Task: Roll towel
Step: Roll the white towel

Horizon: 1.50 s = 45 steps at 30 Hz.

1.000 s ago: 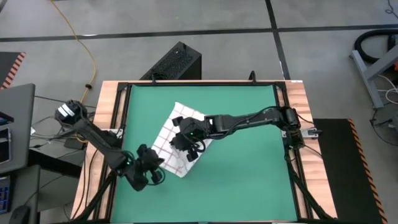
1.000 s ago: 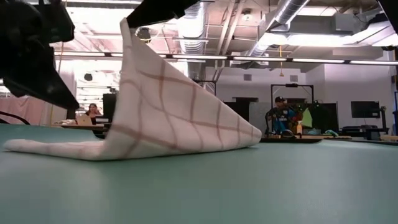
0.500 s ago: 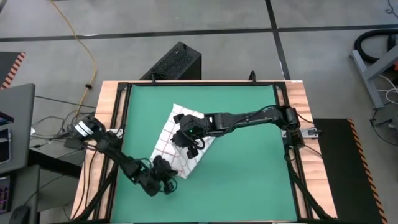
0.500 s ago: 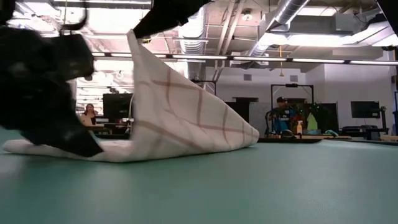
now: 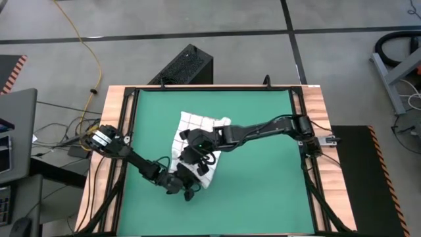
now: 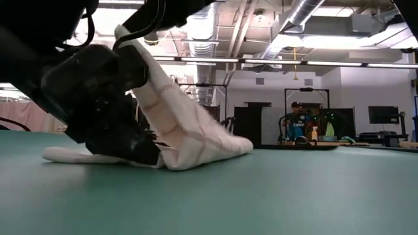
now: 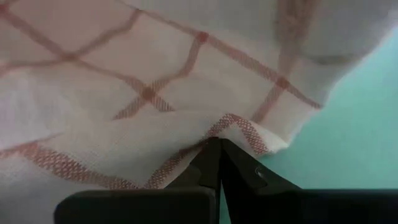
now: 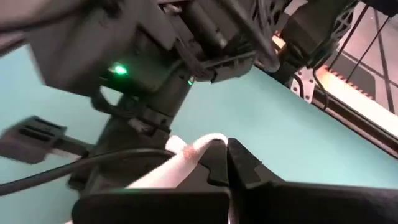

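Note:
The white towel with red check lines (image 5: 197, 124) lies on the green mat (image 5: 263, 184), its far part flat and one part lifted into a peak (image 6: 130, 39). My right gripper (image 5: 199, 161) reaches in from the table's right and is shut on that lifted part, above the towel's near half. My left gripper (image 5: 187, 187) comes from the left, low over the mat, fingers shut, with its tips at the towel's near edge (image 7: 214, 144). In the low view its dark body (image 6: 98, 91) hides part of the towel. My right gripper pinches a folded edge of the towel (image 8: 194, 152) between its two fingers. That part is lifted clear, and the cloth slopes down from it to the mat (image 6: 215, 140). My left gripper's shut fingertips (image 7: 211, 158) touch the towel's red-striped hem (image 7: 239, 127), coming in low from the near left. Whether cloth is caught between them, I cannot tell.
A black frame (image 5: 128, 131) and a wooden border (image 5: 316, 105) run round the mat. Bare mat lies to the right and near side of the towel. People and equipment show in the room behind the table (image 6: 297, 121).
My left gripper has gone toward the table's right, low over the mat, up to the towel's near edge. My right gripper has kept the lifted part about where it was. The towel has drawn together; its left end has slid in, and its far right corner has shifted to the right.

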Each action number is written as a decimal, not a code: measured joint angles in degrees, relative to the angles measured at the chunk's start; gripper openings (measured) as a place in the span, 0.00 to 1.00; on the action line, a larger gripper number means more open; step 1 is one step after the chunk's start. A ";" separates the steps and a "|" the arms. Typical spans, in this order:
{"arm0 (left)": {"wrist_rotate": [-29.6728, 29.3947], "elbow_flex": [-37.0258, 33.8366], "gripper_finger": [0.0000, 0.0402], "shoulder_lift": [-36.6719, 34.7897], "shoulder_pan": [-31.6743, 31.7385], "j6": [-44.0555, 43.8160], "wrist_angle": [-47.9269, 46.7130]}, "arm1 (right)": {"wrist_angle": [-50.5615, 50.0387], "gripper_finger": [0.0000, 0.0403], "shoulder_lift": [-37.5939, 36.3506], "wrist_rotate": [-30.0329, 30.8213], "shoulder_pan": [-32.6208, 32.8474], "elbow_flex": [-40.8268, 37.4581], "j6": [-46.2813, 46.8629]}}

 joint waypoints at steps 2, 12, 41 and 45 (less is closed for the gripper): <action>1.28 0.00 0.00 -1.62 -0.13 -1.63 -1.81 | -1.48 0.00 0.19 0.00 -0.19 0.00 0.02; 7.49 0.02 0.00 -24.74 -2.60 -4.22 -27.26 | 0.11 0.00 0.72 -0.63 -0.21 0.06 -1.81; -7.26 -4.37 0.00 -15.73 -19.60 -40.94 -39.32 | 14.68 0.00 7.36 -5.90 -0.38 0.18 -1.71; -7.12 -4.37 0.00 -15.99 -19.91 -40.94 -39.96 | 14.82 0.00 8.25 -10.55 0.24 0.14 -0.69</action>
